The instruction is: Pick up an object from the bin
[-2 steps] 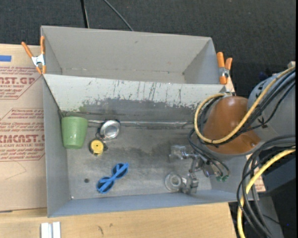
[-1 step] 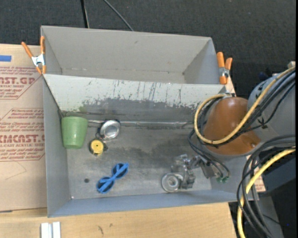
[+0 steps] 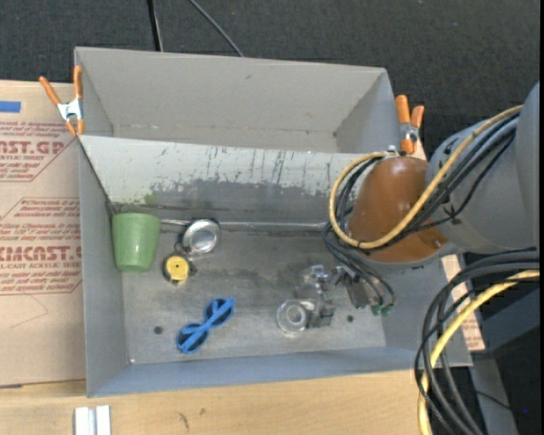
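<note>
Fingers (image 3: 323,297) low over the floor of the grey metal bin (image 3: 254,166), at its right-hand end as my camera shows it. State of the fingers: I cannot tell whether they are released or clenched, since the bright metal parts overlap from this angle. I can make out nothing between them.

Behind the fingers, on the wrist: a glossy orange-brown rounded cover (image 3: 390,211), with yellow and black cables (image 3: 344,193) looped round it.

Nearest item: a clear round piece (image 3: 294,317), glassy and ring- or cup-shaped. It lies on the floor just beside the fingers, to their left and a little toward the near wall. I cannot tell whether it touches them.

Well apart from the fingers, further left along the near wall: a blue plastic piece (image 3: 205,323), two loops joined like small spectacles, lying flat.

Left of the fingers and toward the far wall: a shiny silver round cap (image 3: 200,236) of reflective metal. Just beside it, on the near side, is a small yellow disc (image 3: 175,267) with a dark centre.

Farthest from the fingers, against the left wall: a pale green plastic cup (image 3: 134,240), smooth and tapered, with its wider end toward the far wall.

Bin floor is dull, scuffed sheet metal, and the far wall is streaked with scratches.
</note>
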You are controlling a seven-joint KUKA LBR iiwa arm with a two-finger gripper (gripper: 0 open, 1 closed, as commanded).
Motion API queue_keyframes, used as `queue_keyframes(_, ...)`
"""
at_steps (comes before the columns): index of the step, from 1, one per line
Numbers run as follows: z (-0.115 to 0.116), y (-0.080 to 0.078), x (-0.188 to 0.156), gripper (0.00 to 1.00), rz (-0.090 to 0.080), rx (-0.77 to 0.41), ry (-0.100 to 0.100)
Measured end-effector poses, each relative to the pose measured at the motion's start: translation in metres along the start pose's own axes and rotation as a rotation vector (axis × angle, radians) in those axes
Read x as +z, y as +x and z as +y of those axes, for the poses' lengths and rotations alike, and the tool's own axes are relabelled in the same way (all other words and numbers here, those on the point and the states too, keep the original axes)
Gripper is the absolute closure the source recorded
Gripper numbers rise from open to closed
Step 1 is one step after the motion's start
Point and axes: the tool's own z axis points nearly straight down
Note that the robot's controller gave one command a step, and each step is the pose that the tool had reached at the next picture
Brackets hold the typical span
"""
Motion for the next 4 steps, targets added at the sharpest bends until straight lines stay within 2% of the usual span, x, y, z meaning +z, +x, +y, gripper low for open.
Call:
queue_keyframes(1,-0.018,-0.028,0.0,1.0,0.0,-0.531,0.001)
queue_keyframes(2,-0.017,-0.028,0.0,0.0,0.001,-0.529,0.0)
queue_keyframes(3,-0.023,0.032,-0.002,0.0,-0.011,-0.742,0.005)
queue_keyframes(4,-0.023,0.033,-0.001,1.0,-0.007,-0.741,0.004)
